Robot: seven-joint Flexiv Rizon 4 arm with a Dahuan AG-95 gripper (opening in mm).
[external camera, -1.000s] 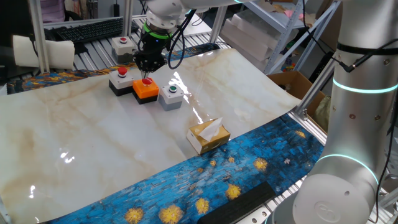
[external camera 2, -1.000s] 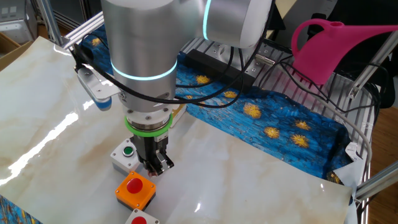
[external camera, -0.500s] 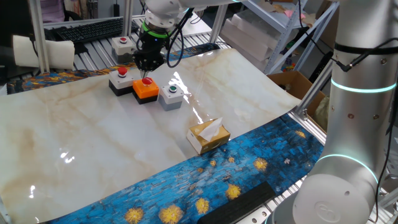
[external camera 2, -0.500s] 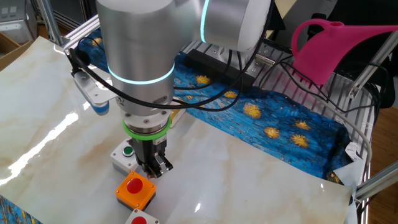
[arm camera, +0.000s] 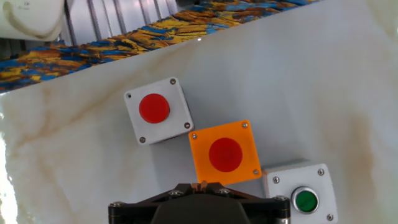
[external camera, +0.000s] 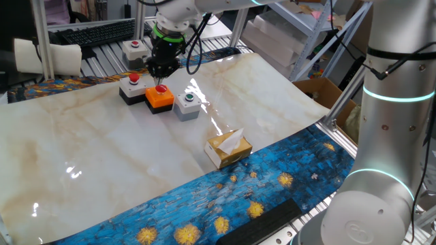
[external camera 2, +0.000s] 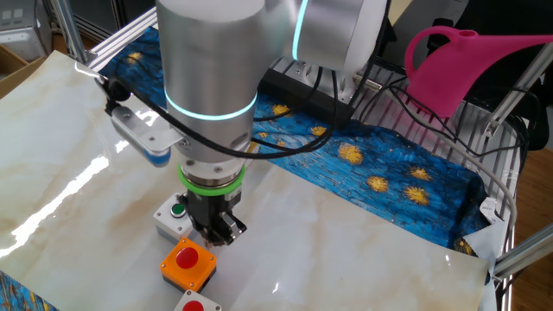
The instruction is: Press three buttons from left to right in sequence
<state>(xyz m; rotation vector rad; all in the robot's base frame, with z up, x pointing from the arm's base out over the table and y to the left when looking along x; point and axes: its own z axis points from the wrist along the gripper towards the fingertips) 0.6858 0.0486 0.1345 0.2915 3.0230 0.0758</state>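
Observation:
Three button boxes stand in a row on the marble-print table top. In the hand view they are the white-topped black box with a red button (arm camera: 157, 110), the orange box with a red button (arm camera: 224, 154) and the grey box with a green button (arm camera: 301, 193). They also show in one fixed view: black box (external camera: 133, 87), orange box (external camera: 160, 97), grey box (external camera: 187, 105). My gripper (external camera: 163, 69) hangs a little above the orange box (external camera 2: 188, 262), over its edge towards the grey box (external camera 2: 175, 214). The fingertips (arm camera: 203, 183) touch each other and hold nothing.
A separate pale grey box with a red button (external camera: 135, 49) sits behind the row by the rails. A tan tissue box (external camera: 228, 148) lies near the table's front. A pink watering can (external camera 2: 467, 65) stands on a rack beyond the blue cloth (external camera 2: 380, 173).
The hand has stayed at the same height above the orange box and the wrist has turned a little. The boxes have not moved.

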